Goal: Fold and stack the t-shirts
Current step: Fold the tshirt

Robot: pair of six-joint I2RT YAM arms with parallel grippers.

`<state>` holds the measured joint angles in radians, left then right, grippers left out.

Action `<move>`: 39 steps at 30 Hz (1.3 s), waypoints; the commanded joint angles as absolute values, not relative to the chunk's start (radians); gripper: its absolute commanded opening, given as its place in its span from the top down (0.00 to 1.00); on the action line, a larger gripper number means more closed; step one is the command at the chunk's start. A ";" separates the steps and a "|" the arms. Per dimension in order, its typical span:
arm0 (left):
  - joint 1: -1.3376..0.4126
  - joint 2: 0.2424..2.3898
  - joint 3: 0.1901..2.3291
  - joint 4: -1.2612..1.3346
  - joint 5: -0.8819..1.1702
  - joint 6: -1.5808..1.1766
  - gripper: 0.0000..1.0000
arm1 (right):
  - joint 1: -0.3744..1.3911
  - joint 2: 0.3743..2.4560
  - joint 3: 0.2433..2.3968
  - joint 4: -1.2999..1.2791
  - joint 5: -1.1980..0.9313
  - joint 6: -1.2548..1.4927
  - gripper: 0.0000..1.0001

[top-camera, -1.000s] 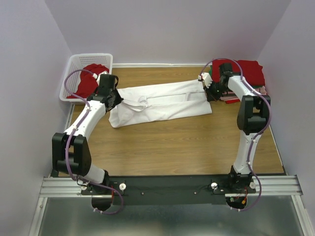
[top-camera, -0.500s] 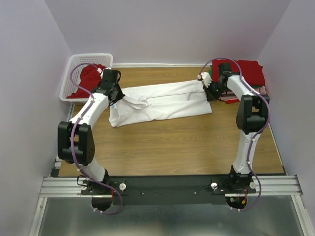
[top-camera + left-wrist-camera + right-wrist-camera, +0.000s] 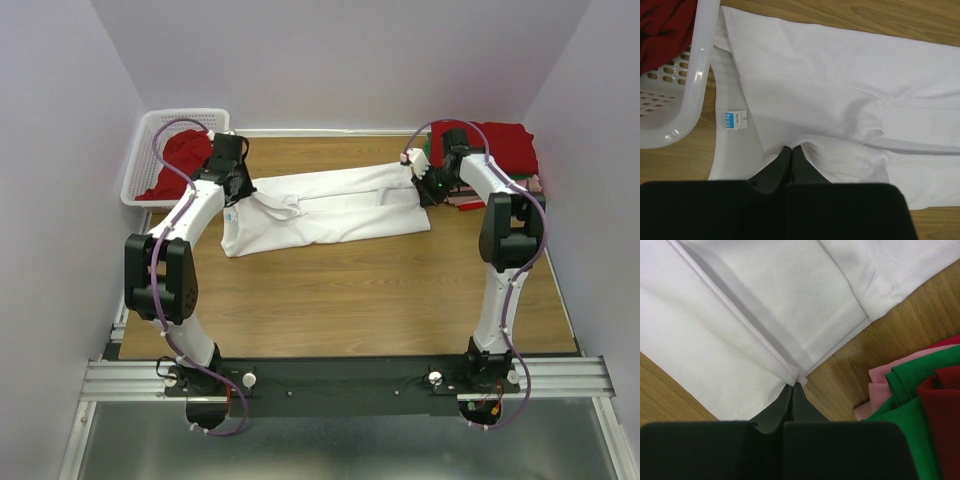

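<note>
You have the white t-shirt (image 3: pixel 330 208) folded into a long strip just beside the basket (image 3: pixel 701 55), your left claw (image 3: pixel 791 148) pinched shut on its basket-side end, your right claw (image 3: pixel 792 385) pinched shut on its far hem, folded shirts (image 3: pixel 508 148) stacked well apart from the basket

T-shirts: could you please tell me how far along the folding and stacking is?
Done: a folded stack, red over green and pink, sits at the far right. In hand: the white t-shirt, folded into a long strip, is pinched at each end by the left tool and right tool, both shut. Left: finishing its fold, stacking it, then the red cloth in the basket.
</note>
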<state>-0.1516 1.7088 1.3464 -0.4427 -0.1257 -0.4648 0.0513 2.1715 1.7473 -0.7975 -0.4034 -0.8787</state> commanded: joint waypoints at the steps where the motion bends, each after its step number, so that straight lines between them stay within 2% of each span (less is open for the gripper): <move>1: -0.146 1.744 1.388 -0.413 -0.077 -0.388 1.00 | 0.057 2.204 1.767 -0.784 -0.380 -0.859 0.99; 16: -0.146 1.908 1.561 -0.425 -0.025 -0.219 1.00 | 0.055 2.212 1.761 -0.775 -0.370 -0.851 0.99; 39: -0.144 1.985 1.655 -0.448 -0.049 -0.187 1.00 | 0.054 2.224 1.798 -0.750 -0.356 -0.801 0.99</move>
